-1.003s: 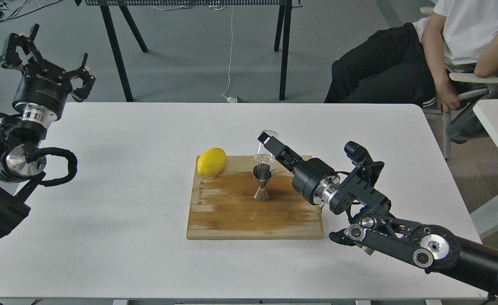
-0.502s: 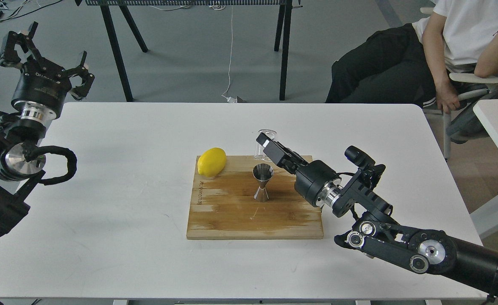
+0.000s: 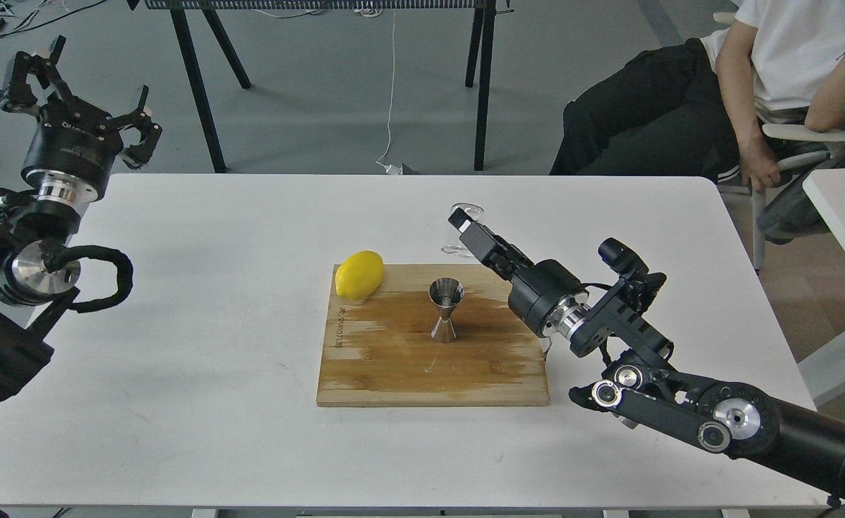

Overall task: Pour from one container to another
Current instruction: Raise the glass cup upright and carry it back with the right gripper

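Note:
The steel jigger [image 3: 446, 309] stands upright on the wooden board [image 3: 393, 367], near its middle. My right gripper [image 3: 464, 224] is shut on the small clear glass cup [image 3: 458, 232], which it holds upright just behind the board's far edge, to the right of and beyond the jigger. Whether the cup's base touches the table cannot be told. My left gripper [image 3: 77, 83] is raised off the table's far left corner, its fingers spread open around nothing.
A yellow lemon [image 3: 359, 274] lies on the board's far left corner. The white table [image 3: 177, 324] carries the board. A seated person [image 3: 753, 86] is at the back right. Black table legs [image 3: 199, 86] stand behind.
My right gripper has carried the glass cup slightly back and to the right. The left arm has barely moved.

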### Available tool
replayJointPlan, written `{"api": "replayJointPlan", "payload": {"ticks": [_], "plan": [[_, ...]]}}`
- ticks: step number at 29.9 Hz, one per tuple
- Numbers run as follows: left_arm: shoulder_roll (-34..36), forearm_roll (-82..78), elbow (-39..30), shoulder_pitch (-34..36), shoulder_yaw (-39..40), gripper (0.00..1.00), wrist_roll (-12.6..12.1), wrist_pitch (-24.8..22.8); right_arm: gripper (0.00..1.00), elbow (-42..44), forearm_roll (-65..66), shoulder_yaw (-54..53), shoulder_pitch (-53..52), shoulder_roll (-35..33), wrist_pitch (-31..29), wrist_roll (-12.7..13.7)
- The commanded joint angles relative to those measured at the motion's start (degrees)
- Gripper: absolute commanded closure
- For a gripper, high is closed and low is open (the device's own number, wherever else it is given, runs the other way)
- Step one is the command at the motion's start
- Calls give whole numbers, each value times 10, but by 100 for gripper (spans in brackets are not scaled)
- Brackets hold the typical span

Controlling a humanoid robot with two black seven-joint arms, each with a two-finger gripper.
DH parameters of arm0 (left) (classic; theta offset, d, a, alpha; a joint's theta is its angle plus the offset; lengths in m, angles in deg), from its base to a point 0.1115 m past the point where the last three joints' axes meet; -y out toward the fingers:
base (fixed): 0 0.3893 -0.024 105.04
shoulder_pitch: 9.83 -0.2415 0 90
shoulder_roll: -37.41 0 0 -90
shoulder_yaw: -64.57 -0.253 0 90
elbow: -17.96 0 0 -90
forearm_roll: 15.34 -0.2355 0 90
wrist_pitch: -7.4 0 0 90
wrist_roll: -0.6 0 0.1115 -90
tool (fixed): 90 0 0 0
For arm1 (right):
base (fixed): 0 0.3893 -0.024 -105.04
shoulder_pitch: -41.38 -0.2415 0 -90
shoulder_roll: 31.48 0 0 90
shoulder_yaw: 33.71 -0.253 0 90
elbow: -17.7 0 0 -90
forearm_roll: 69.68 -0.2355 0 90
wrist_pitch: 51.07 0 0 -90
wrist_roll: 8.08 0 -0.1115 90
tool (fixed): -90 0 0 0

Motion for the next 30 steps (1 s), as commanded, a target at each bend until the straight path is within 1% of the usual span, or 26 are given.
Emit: {"api": "replayJointPlan", "payload": {"ticks": [1,4,7,9,11,14,19,25,30], "plan": [[1,0,0,0,0,0,0,-1,76,-10,-93,-46,1,-2,-6,6],[3,0,0,0,0,0,0,-1,76,-18,-146,-92,5,-8,-9,21],[5,0,0,0,0,0,0,-2,76,-33,-194,-136,9,-27,-13,43],[6,0,0,0,2,0,0,-3,76,-52,-240,-166,16,-36,-12,49],[6,0,0,0,5,0,0,-3,76,-70,-299,-207,29,-49,-12,50],[6,0,0,0,5,0,-1,-4,76,-86,-388,-271,50,-61,-12,67],[6,0,0,1,7,0,-1,-4,76,-86,-466,-372,90,-68,-13,107],[6,0,0,4,7,0,-1,-5,76,-83,-531,-451,138,-68,-13,132],[6,1,0,4,8,0,-1,-4,75,-79,-634,-510,174,-68,-25,160]]}}
